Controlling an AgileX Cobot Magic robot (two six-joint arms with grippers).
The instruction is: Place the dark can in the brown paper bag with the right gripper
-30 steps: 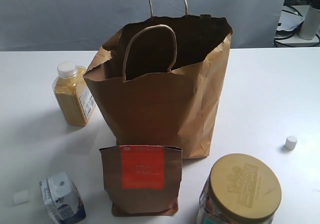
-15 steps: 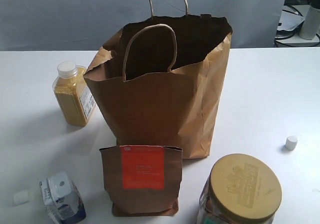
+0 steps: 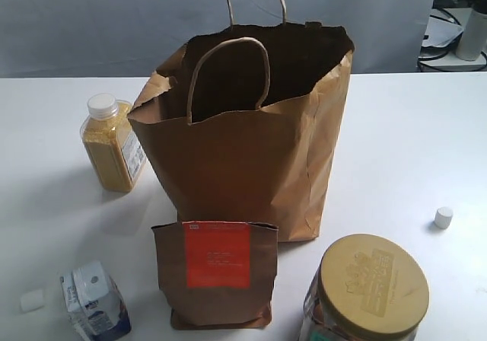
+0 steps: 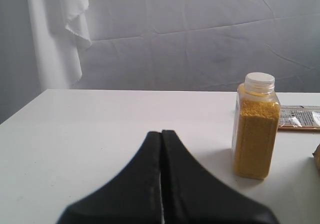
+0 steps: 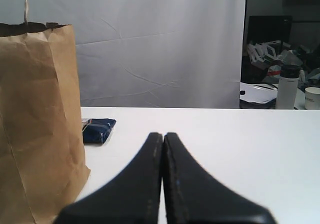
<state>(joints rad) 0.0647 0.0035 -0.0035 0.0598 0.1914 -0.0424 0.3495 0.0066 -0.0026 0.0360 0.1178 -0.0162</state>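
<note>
Yellow-filled bottle (image 3: 112,143) with a white cap stands at middle left; orange-labelled pouch (image 3: 215,272) upright at bottom centre; gold-lidded jar (image 3: 371,286) lower right; small carton (image 3: 95,301) lower left; loose white cap (image 3: 443,218) far right

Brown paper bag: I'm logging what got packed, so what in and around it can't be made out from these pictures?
Inside of the brown paper bag: exterior view; the interior is in shadow and the front wall hides the bottom. No can shows in any view.
Gold-lidded jar: exterior view; its body is cut off by the bottom edge.
Blue packet: right wrist view; too small to identify, lying by the bag's edge.
</note>
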